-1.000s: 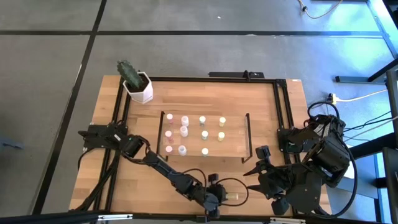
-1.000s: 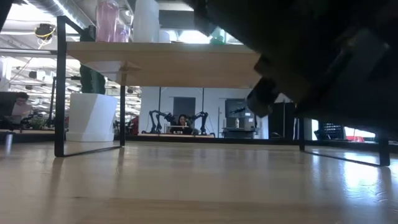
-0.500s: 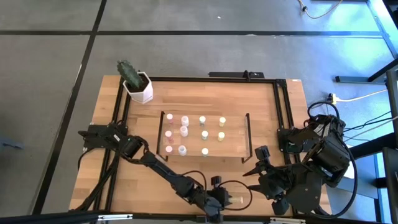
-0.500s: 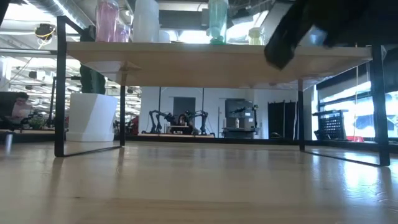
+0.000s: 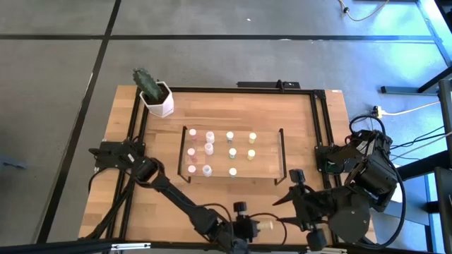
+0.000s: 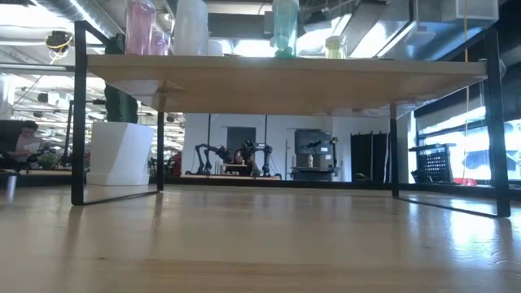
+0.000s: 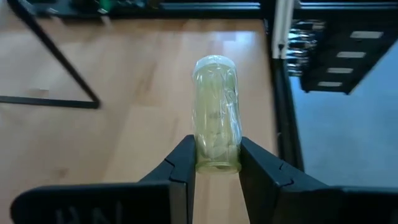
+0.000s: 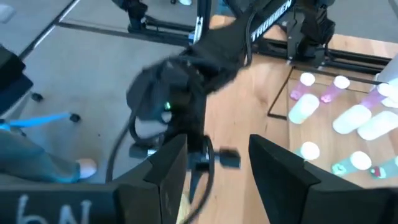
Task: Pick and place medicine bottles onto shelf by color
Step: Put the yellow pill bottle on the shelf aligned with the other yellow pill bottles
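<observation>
My left gripper (image 7: 215,167) is clamped on a yellow bottle (image 7: 216,112) by its base, cap pointing away from the fingers, above the table (image 5: 212,106) near its front edge. Beyond it stands the shelf (image 5: 267,168), carrying the other bottles (image 5: 208,149). My right gripper (image 8: 217,168) waits alongside, jaws parted, holding nothing.

"TROSSEN" on left arm (image 8: 236,34) (partly cut off)

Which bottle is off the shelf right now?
The yellow bottle, clamped in the left pincer at the table's near edge. The other bottles all stand on the shelf.
</observation>
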You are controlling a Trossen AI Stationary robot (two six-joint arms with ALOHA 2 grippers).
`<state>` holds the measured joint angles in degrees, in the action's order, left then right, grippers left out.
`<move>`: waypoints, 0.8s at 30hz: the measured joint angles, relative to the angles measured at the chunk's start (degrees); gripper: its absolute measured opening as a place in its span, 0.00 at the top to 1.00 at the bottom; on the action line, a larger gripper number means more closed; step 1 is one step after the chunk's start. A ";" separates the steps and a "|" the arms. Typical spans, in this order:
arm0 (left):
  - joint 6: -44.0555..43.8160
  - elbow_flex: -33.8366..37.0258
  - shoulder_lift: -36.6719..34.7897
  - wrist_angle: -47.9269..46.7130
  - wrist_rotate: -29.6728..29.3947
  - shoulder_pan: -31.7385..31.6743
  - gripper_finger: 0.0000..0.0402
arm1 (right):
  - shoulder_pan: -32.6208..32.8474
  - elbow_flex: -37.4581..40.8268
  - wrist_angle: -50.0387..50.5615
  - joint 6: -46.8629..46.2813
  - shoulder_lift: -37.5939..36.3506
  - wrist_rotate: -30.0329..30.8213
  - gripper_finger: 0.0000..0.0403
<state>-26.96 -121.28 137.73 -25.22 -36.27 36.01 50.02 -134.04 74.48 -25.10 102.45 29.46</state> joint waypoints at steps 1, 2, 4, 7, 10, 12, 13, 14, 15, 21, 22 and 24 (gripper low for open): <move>0.02 -0.61 0.00 -1.03 -1.34 0.27 0.80 | -0.02 0.00 0.73 0.71 0.00 -0.70 0.57; 0.04 -1.15 0.00 -1.96 -2.55 0.51 0.80 | -0.02 0.00 1.59 1.41 0.00 -1.29 0.57; 0.04 -2.08 0.00 -3.41 -4.22 0.86 0.80 | -0.02 0.37 2.94 2.80 0.00 -2.07 0.57; 0.02 -3.72 0.00 -5.98 -5.42 1.14 0.80 | -0.02 1.75 4.80 3.30 -0.02 -2.26 0.57; -1.02 -5.52 0.00 -8.26 -6.57 1.18 0.80 | -0.02 3.67 4.63 6.61 -0.02 -4.82 0.57; -1.03 -6.83 0.00 -10.62 -7.46 1.28 0.80 | -0.02 5.25 4.66 8.90 -0.03 -7.60 0.57; -1.04 -7.71 0.00 -11.68 -7.97 1.31 0.80 | -0.02 5.91 4.69 9.33 0.01 -8.45 0.57; -1.07 -8.68 0.00 -12.50 -8.68 1.33 0.80 | -0.01 6.48 4.70 9.96 0.02 -8.73 0.57; -1.16 -9.61 0.00 -13.16 -9.26 1.40 0.80 | 0.04 6.99 4.70 10.50 0.02 -8.72 0.57; -1.04 -13.59 -0.67 -16.25 -12.85 2.05 0.80 | 0.45 8.64 4.65 14.17 0.00 -8.57 0.57; -1.05 -13.21 -1.43 -16.69 -13.63 2.35 0.80 | 0.46 8.70 4.66 14.73 0.00 -8.62 0.57; -1.14 -13.56 -1.95 -16.78 -14.55 2.59 0.80 | 0.46 8.74 4.59 13.77 0.00 -9.82 0.57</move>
<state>-28.10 -134.85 135.78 -42.00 -50.82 38.60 50.48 -125.29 79.07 -11.33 102.45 19.64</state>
